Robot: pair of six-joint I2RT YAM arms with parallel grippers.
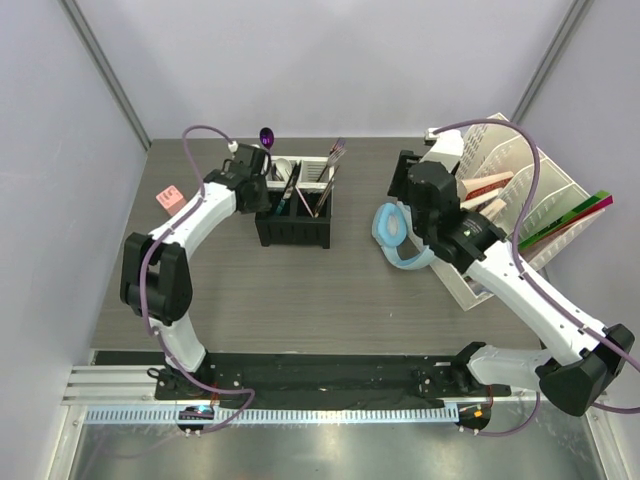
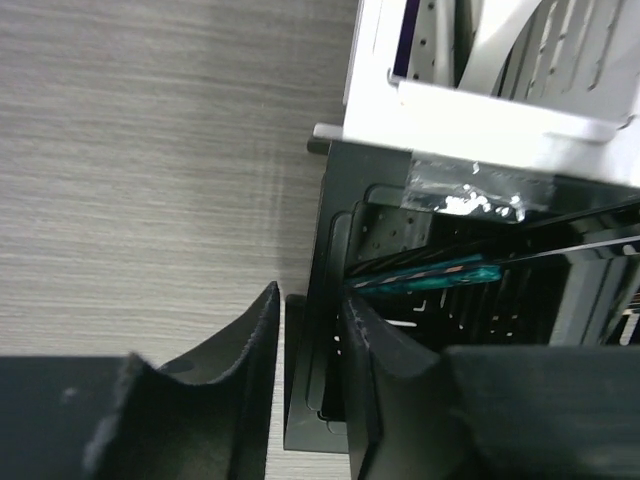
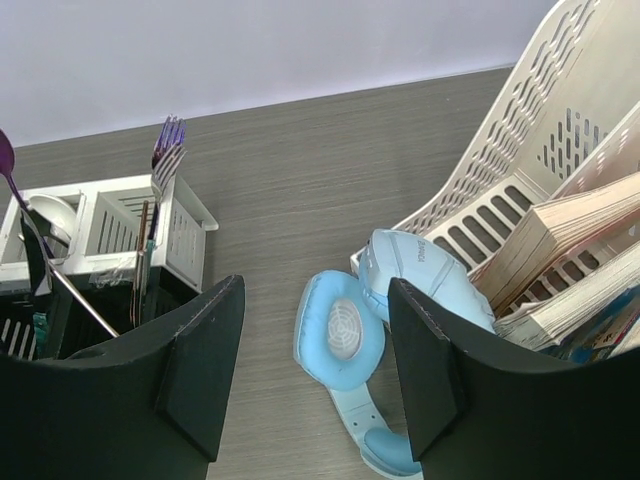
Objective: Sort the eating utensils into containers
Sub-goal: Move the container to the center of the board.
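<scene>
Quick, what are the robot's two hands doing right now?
Left gripper: jaws straddle the black caddy wall; whether they pinch it cannot be told.
Right gripper: open, holding nothing, above the blue headphones.

This is a robotics lab test cell. Plain pale wall panels (image 1: 330, 60) on metal posts (image 1: 105, 65) stand beyond the left hand (image 2: 312, 310) and right hand (image 3: 315, 290), enclosing a grey wood-grain tabletop (image 1: 330, 290). Two cabled white arms (image 1: 190, 225) are bolted to a rail (image 1: 330, 375) behind them.
</scene>
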